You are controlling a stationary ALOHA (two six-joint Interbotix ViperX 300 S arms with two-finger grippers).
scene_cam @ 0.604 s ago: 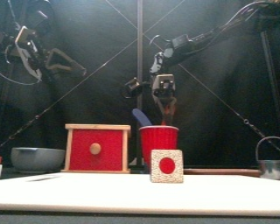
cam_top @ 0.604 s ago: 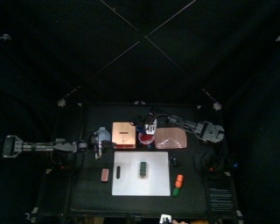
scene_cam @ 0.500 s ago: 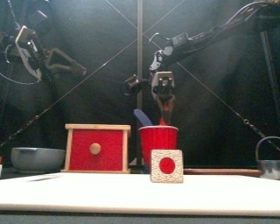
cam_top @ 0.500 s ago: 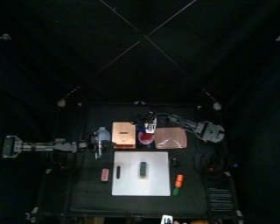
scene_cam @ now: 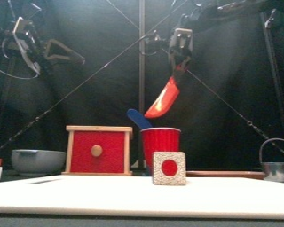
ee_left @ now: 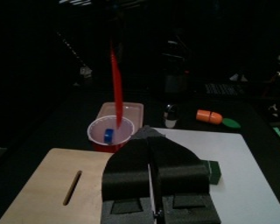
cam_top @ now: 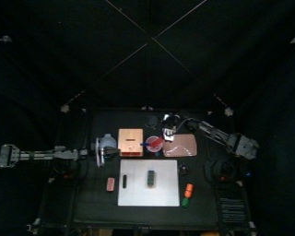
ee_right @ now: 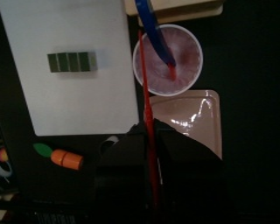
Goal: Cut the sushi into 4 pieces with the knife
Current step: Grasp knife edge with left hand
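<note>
Right gripper [scene_cam: 179,60] has risen; we now hold the red knife [scene_cam: 165,99] clamped, clear of the red cup [scene_cam: 161,144] beneath. Sushi roll [cam_top: 153,177] sits uncut on the white board [cam_top: 132,191], forward of and below the hand. Next: swing over, edge down across it. Left gripper [ee_left: 160,171] idles closed, well aside.

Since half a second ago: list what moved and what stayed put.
The right gripper rose from the red cup, jaws shut on the red knife. The knife came up out of the cup and now hangs tilted above it. The blue knife stayed in the cup. The sushi and the board did not move; the left gripper, at the table's left, rose slightly.
</note>
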